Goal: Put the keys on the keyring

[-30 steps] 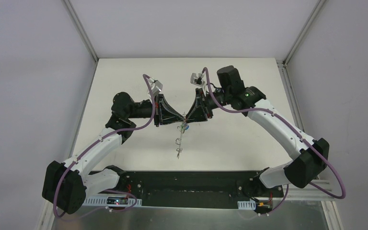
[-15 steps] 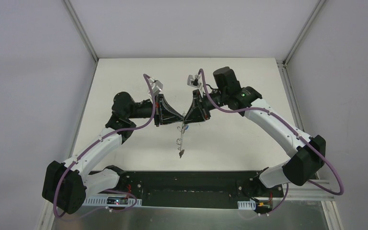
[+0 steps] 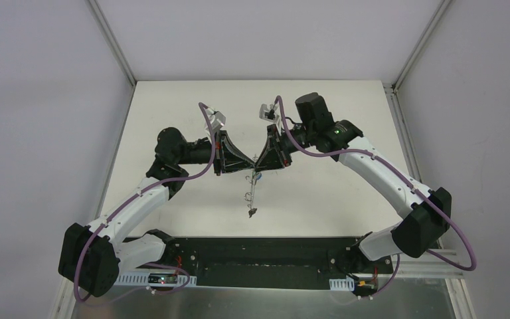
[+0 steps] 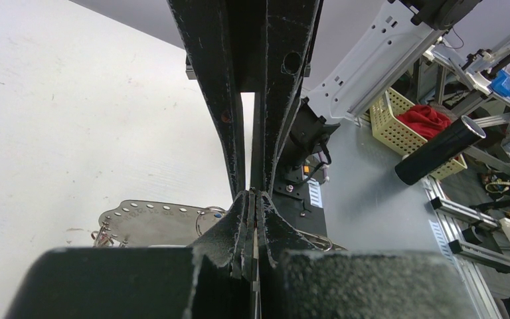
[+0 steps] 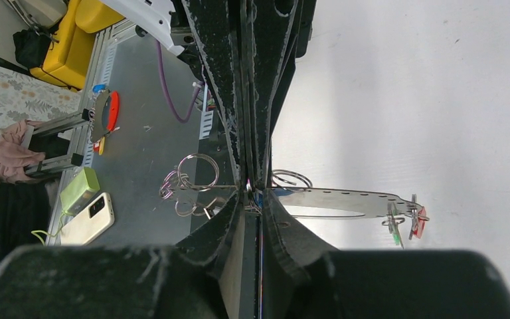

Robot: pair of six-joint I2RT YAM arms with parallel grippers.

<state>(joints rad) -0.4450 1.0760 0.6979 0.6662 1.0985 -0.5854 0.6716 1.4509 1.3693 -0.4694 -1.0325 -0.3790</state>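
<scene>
Above the middle of the white table my two grippers meet tip to tip. My left gripper (image 3: pixel 250 164) (image 4: pixel 254 194) is shut on the keyring (image 4: pixel 153 216), a flat silver metal piece with a row of small holes. The keyring (image 3: pixel 250 197) hangs down below the tips. My right gripper (image 3: pixel 259 163) (image 5: pixel 252 189) is nearly shut at the keyring (image 5: pixel 335 197), and a thin blue edge shows between its fingers. A blue tag (image 3: pixel 257 177) shows just under the tips. Keys with a green tag (image 5: pixel 395 229) and a red tag (image 5: pixel 420 222) dangle from the keyring's far end. Small wire rings (image 5: pixel 196 169) hang at its other end.
The black base rail (image 3: pixel 259 256) runs along the table's near edge. Off the table, the left wrist view shows a yellow basket (image 4: pixel 398 126) and a black cylinder (image 4: pixel 438 149). The right wrist view shows a phone (image 5: pixel 89 218) and a green box (image 5: pixel 80 189) on a grey surface.
My right arm has shifted a little to the left and its jaws have closed further at the keyring. The left arm has stayed put, and the hanging end has swung slightly.
</scene>
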